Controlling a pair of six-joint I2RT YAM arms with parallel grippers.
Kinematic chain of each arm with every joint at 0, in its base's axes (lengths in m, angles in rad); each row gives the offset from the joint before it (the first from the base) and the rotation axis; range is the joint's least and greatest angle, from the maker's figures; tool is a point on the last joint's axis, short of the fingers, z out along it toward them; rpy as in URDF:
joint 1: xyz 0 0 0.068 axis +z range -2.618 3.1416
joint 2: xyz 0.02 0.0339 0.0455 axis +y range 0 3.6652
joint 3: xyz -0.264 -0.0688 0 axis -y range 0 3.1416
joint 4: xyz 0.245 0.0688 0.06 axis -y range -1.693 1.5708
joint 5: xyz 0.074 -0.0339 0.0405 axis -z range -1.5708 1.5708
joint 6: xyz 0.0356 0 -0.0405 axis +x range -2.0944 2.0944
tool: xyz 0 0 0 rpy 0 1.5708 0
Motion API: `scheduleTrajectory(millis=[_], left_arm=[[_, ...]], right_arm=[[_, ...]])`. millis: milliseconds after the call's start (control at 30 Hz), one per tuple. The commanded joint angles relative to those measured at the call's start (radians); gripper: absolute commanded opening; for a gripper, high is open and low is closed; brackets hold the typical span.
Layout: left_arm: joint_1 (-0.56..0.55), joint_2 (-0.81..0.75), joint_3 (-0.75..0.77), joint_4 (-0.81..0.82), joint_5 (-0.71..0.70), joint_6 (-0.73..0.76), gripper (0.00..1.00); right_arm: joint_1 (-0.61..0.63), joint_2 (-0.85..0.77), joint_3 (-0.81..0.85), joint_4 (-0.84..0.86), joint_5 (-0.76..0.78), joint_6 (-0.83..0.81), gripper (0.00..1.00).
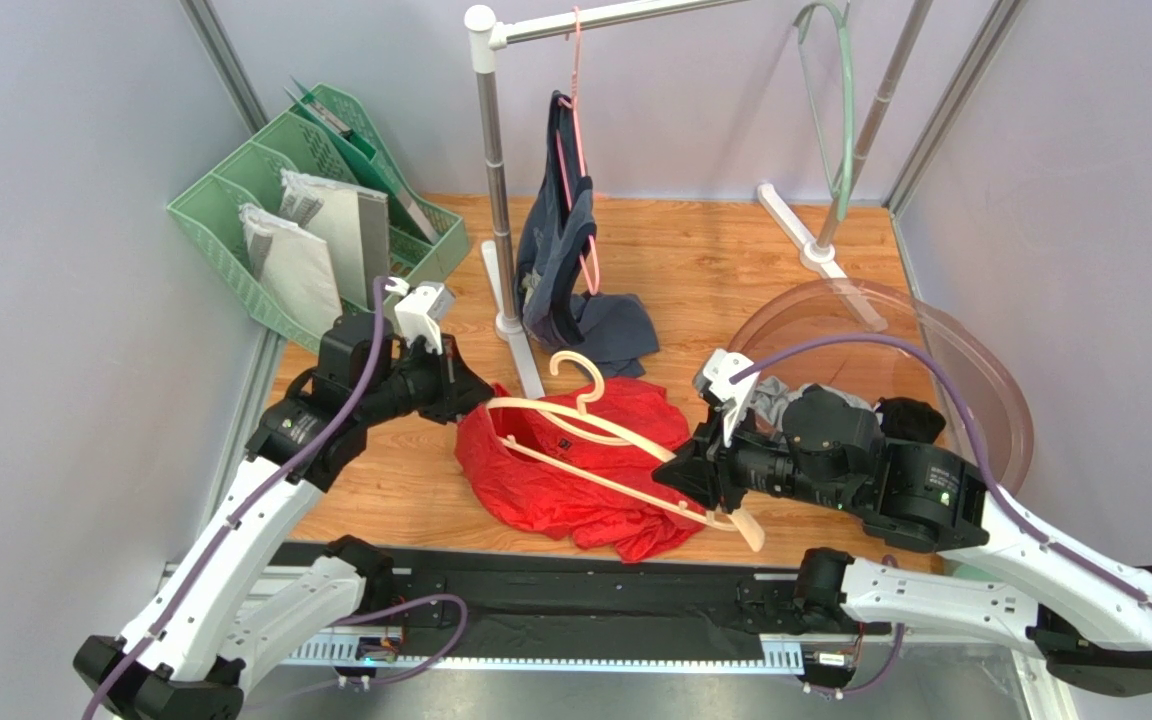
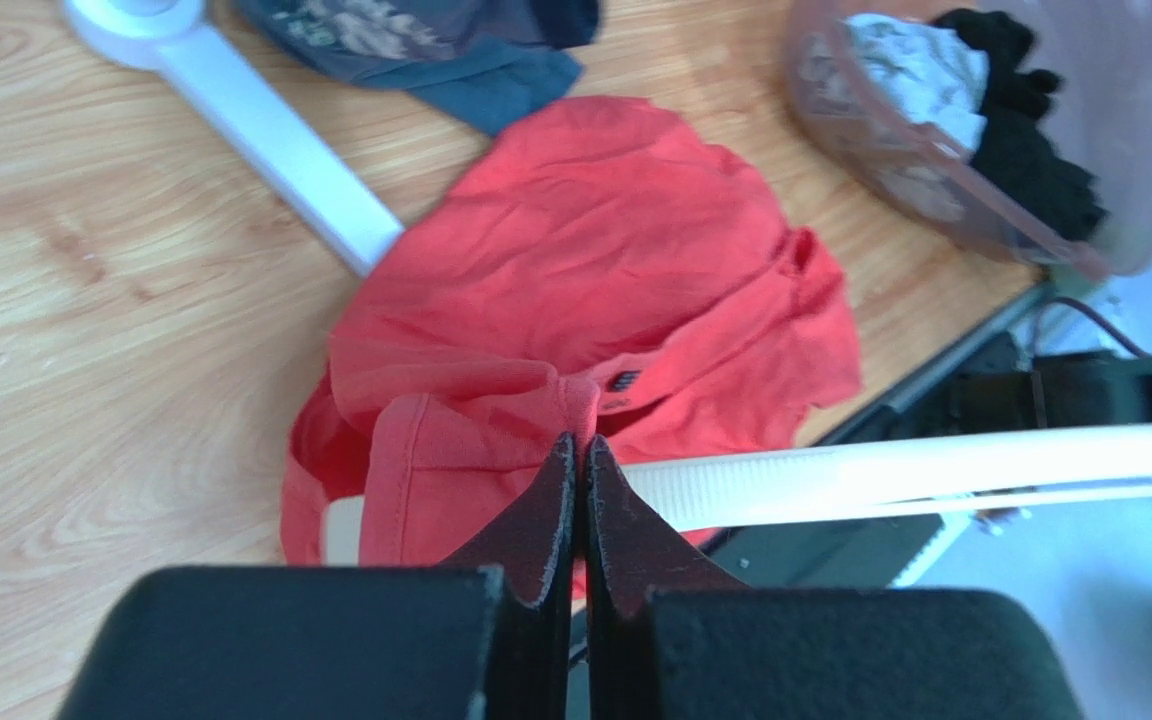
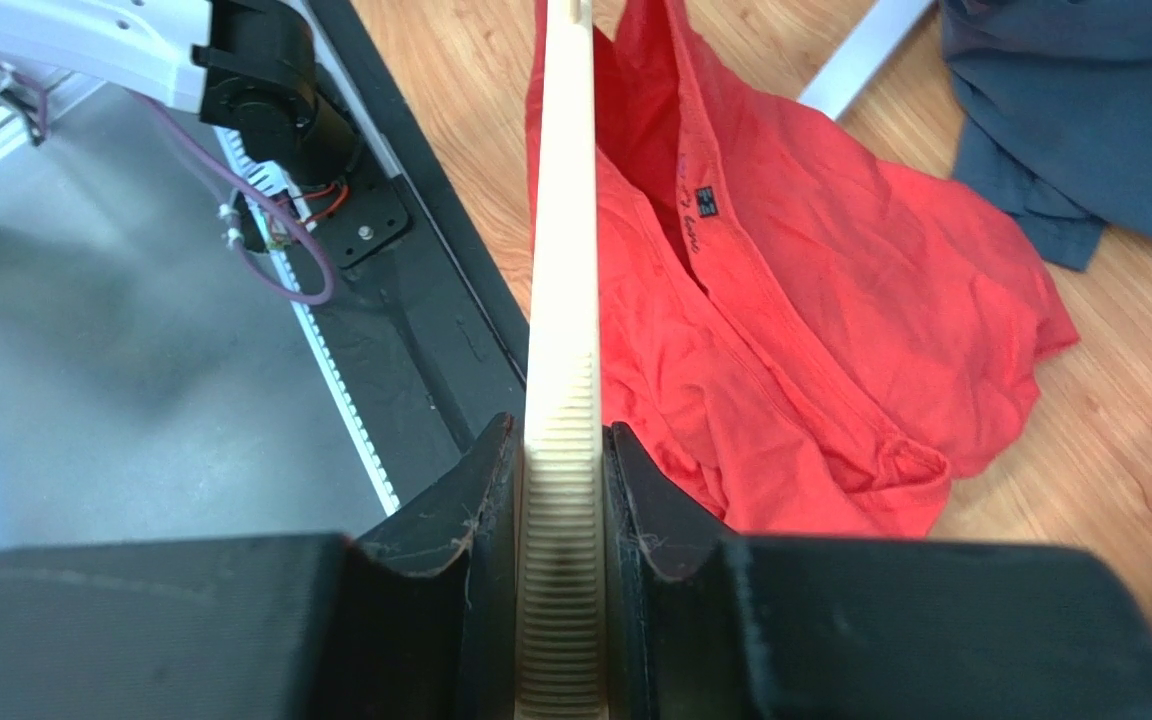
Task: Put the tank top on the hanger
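The red tank top (image 1: pixel 582 480) lies crumpled on the wooden table between the two arms. The cream hanger (image 1: pixel 597 435) is held up over it, hook pointing to the back. My left gripper (image 1: pixel 465 398) is at the top's left edge. In the left wrist view its jaws (image 2: pixel 579 447) are pressed together with a fold of the tank top (image 2: pixel 597 285) gathered at their tips, and the hanger (image 2: pixel 898 468) runs just beyond. My right gripper (image 1: pixel 683 468) is shut on the hanger's right shoulder end. In the right wrist view the ribbed hanger (image 3: pixel 563 300) sits between the fingers of the gripper (image 3: pixel 560 450), beside the tank top (image 3: pixel 838 300).
A white clothes rack (image 1: pixel 495 180) stands at the back with a navy top (image 1: pixel 560 225) on a pink hanger and a mint green hanger (image 1: pixel 838 105). A green file rack (image 1: pixel 319 225) is back left. A clear pink basin (image 1: pixel 973 390) with cloths sits right.
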Motion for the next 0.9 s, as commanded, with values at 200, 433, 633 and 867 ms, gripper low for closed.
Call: scheduleTrajectory(millis=[200, 433, 633, 867], left_arm=[[0.001, -0.075, 0.14, -0.04, 0.151, -0.041, 0.0], [0.002, -0.111, 0.177, -0.035, 0.193, -0.101, 0.0], [0.002, -0.108, 0.191, -0.07, 0.231, -0.041, 0.36], [0.001, -0.086, 0.26, -0.075, 0.253, 0.026, 0.95]], right_arm=[[0.004, -0.037, -0.105, 0.269, -0.055, -0.069, 0.0], [0.007, -0.076, -0.169, 0.4, -0.044, -0.082, 0.0], [0.006, -0.1, -0.169, 0.45, -0.036, -0.092, 0.0], [0.007, -0.111, -0.165, 0.484, -0.053, -0.089, 0.0]])
